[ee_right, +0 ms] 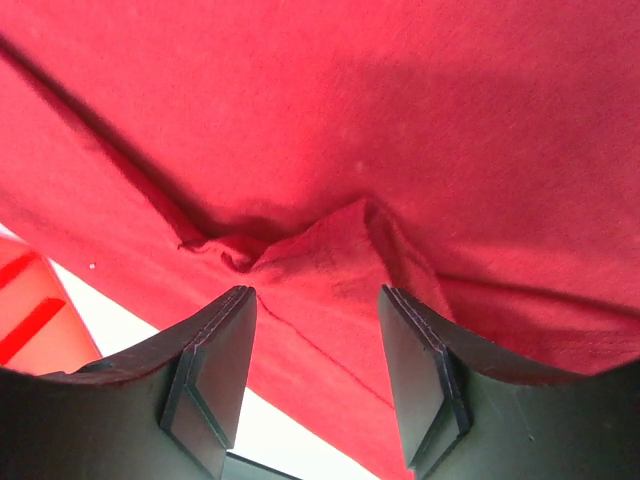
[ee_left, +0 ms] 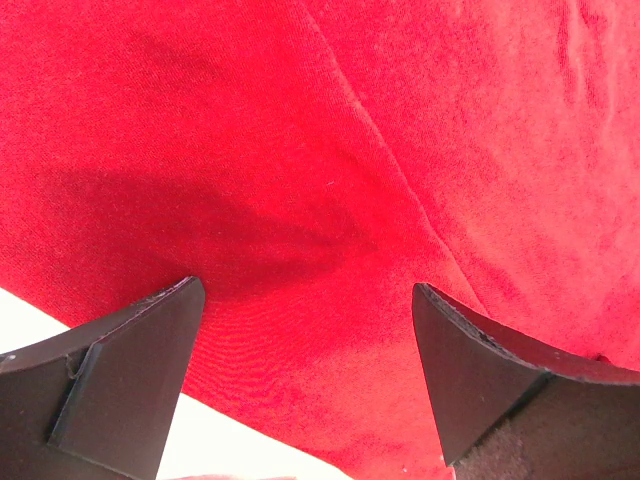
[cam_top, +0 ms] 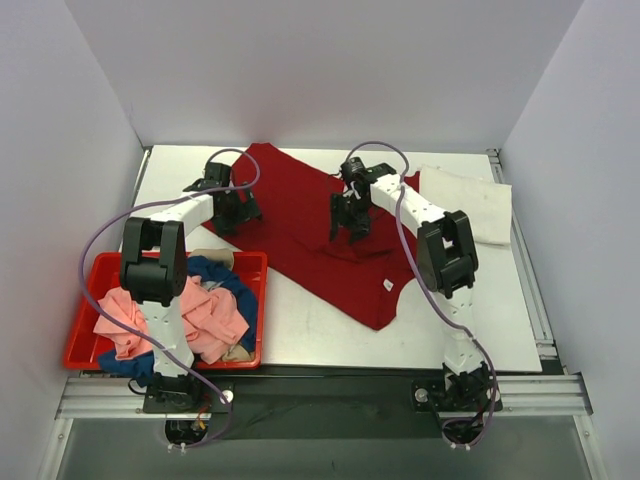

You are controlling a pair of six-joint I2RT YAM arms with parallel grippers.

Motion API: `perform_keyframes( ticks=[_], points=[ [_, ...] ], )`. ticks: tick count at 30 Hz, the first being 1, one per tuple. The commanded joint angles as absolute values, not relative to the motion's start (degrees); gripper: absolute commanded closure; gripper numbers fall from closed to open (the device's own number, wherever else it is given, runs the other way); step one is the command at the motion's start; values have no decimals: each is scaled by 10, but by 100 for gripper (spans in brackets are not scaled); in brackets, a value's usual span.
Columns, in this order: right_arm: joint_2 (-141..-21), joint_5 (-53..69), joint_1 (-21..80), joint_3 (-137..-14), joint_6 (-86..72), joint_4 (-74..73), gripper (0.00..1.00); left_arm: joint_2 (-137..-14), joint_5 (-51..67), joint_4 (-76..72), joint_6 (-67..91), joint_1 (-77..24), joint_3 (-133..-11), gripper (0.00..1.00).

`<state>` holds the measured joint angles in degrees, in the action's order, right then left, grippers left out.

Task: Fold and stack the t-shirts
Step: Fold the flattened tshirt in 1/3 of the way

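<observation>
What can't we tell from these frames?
- Top view: the left arm covers part of the red bin, hiding the contents there.
- Top view: white tag on the dark red shirt is too small to read.
- Top view: white shirt, fold count unclear.
- Wrist views: the frame edges cut off the dark red shirt's outline.

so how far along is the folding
Done: one white t-shirt looks folded at the far right. In hand: the dark red t-shirt is spread out, left fingers open over it and right fingers closing on it. Left: pink t-shirt, blue t-shirt and beige t-shirt heaped in the red bin.
</observation>
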<state>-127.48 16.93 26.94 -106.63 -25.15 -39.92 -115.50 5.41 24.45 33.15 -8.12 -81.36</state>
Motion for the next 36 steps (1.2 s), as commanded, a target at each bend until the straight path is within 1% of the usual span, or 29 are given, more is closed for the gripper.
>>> perform_keyframes(
  ticks=[1,7,11,17,20,21,23,24,26,27,28,30,36],
  points=[
    [-1291,155,262,-1086,-235,-405,48,-1154,48,289,321,-76,-789,3],
    [-1306,160,258,-1087,-227,-395,49,-1152,47,290,321,-75,-791,3],
    [-1323,171,258,-1099,-220,-390,54,-1154,47,291,319,-75,-791,3],
    [-1317,178,258,-1091,-220,-384,62,-1154,46,293,317,-75,-787,3],
    [-1313,181,259,-1085,-221,-382,69,-1154,47,291,318,-75,-784,3],
    [-1311,181,259,-1085,-221,-383,74,-1155,46,291,319,-75,-784,3],
    [-1306,181,260,-1085,-223,-381,78,-1155,47,290,319,-75,-784,3],
    [-1305,179,260,-1087,-222,-380,84,-1155,46,290,318,-75,-784,3],
    [-1303,176,259,-1098,-222,-380,90,-1156,46,290,318,-75,-784,3],
    [-1303,176,259,-1102,-222,-379,95,-1156,46,290,318,-75,-784,3],
    [-1309,175,259,-1107,-224,-380,96,-1157,47,291,318,-75,-784,3],
    [-1312,178,259,-1121,-225,-380,99,-1158,47,292,318,-75,-784,3],
    [-1319,170,259,-1146,-225,-378,99,-1157,47,293,317,-74,-783,3]
  ],
)
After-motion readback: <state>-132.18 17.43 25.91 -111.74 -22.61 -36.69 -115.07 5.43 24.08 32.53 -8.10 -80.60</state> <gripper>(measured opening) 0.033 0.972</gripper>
